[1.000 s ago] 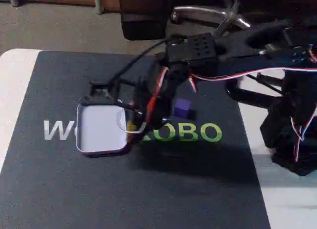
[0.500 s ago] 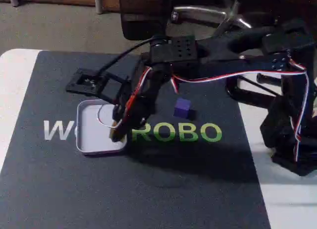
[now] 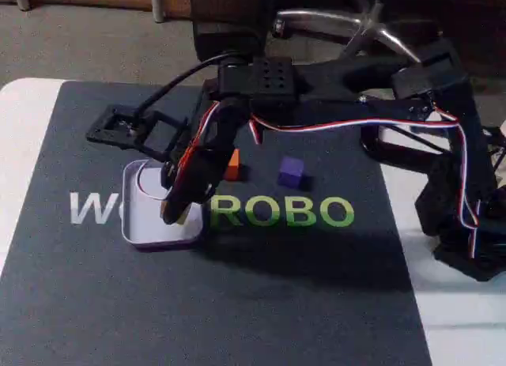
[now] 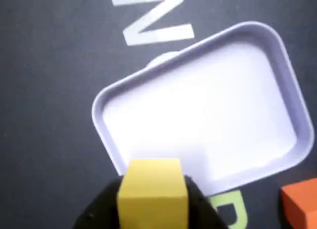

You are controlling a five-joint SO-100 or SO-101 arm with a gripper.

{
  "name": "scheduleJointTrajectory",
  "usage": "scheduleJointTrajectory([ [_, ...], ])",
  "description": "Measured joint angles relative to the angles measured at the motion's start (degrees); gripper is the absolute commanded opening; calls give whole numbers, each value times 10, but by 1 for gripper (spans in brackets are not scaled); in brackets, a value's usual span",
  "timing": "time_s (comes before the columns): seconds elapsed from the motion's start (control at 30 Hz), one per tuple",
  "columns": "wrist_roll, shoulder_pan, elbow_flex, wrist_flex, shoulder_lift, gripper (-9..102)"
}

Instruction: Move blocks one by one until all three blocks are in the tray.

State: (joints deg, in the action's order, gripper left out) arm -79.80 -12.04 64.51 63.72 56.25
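My gripper (image 3: 175, 212) hangs over the right part of the pale tray (image 3: 141, 224) in the fixed view, shut on the yellow block (image 3: 182, 216). The wrist view has that yellow block (image 4: 152, 192) held between the black jaws at the bottom edge, just over the tray's (image 4: 277, 46) near rim; the tray's floor is bare. On the dark mat to the right of the tray sit the orange block (image 3: 232, 164) and, further right, the purple block (image 3: 291, 171). A corner of the orange block (image 4: 300, 202) enters the wrist view at bottom right.
The dark mat (image 3: 237, 303) carries white and green lettering (image 3: 285, 212) across its middle. The arm's base (image 3: 466, 216) stands off the mat's right edge on the white table. Chair legs and floor lie beyond the far edge.
The arm has swung left, carrying the yellow block from beside the tray's right edge to over the tray. The orange block, hidden before, is now uncovered.
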Motion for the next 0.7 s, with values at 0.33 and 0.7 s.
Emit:
scheduleJointTrajectory([
  [0.33,-23,-7,0,18,0,19],
  [0.7,-46,-49,11,108,49,18],
])
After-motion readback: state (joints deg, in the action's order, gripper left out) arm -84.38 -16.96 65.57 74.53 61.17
